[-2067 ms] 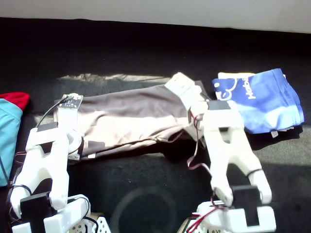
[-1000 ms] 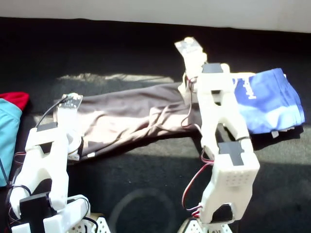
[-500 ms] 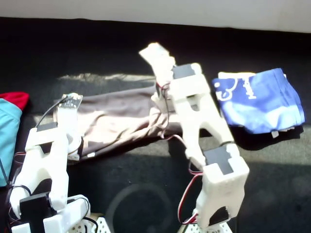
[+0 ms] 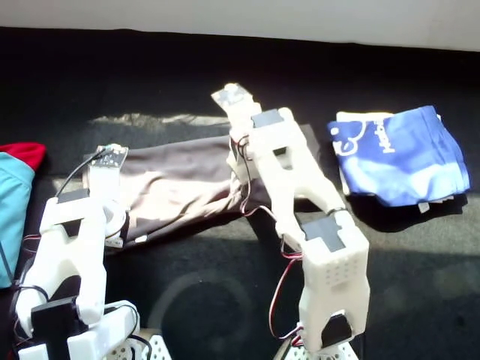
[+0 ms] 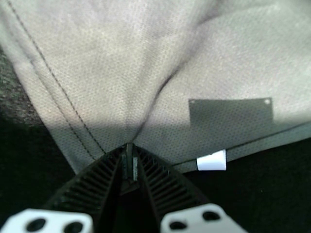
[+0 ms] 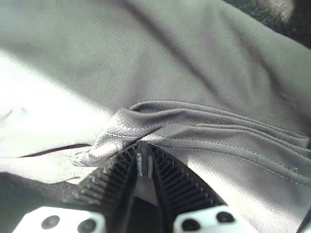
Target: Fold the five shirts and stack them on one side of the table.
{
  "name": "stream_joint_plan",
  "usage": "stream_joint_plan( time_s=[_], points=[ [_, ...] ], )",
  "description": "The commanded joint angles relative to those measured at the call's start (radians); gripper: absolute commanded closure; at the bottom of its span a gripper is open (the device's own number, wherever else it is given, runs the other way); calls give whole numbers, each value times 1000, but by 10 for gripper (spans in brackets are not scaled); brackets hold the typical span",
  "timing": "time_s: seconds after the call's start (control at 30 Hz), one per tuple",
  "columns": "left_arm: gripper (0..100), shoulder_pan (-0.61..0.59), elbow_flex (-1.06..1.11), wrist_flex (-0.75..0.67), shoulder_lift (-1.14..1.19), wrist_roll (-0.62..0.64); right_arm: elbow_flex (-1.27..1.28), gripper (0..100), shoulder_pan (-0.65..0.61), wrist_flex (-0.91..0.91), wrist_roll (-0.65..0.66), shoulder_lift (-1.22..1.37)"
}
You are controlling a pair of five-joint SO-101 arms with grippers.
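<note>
A grey shirt (image 4: 180, 184) lies spread across the middle of the black table. My left gripper (image 5: 129, 162) is shut on the grey shirt (image 5: 146, 68) at its left end, near a dark patch and a white tag (image 5: 211, 160). My right gripper (image 6: 144, 165) is shut on a bunched fold of the grey shirt (image 6: 194, 87); in the high view it sits over the shirt's right part (image 4: 241, 146). A folded blue shirt (image 4: 401, 154) lies at the right side. A teal shirt (image 4: 13, 202) with a red one (image 4: 24, 153) behind it sits at the left edge.
The black table (image 4: 187, 67) stretches back to a pale wall. Both arm bases stand at the near edge, with loose wires beside them. Open tabletop lies behind the grey shirt and in front of it between the arms.
The right arm moved leftward over the grey shirt, bunching up its cloth. The left arm stayed still, holding the left end.
</note>
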Motion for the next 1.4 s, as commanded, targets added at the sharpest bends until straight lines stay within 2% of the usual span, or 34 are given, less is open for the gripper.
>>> stream_joint_plan(
  time_s=[0.0,0.13,0.3,0.43,0.57,0.73,0.9,1.03,1.2,1.37],
  points=[
    [991,7,5,-11,-1,-2,-36,992,44,54,-21,-191],
    [991,7,-25,18,-4,0,-35,992,96,120,-18,-326],
    [991,5,-179,249,-4,11,-35,992,131,231,-17,-423],
    [991,4,-375,419,-4,114,-33,992,140,305,-17,-426],
    [991,1,-541,506,-2,175,-33,992,153,320,-17,-426],
    [956,-48,-588,506,8,287,-33,992,156,338,-17,-429],
    [770,-150,-610,423,93,336,-33,992,156,400,-15,-430],
    [774,-197,-654,377,262,328,-33,992,156,420,-15,-432],
    [776,-220,-776,385,478,328,-35,992,156,427,-15,-435],
    [776,-225,-848,381,584,334,-33,992,156,432,-15,-526]
  ],
)
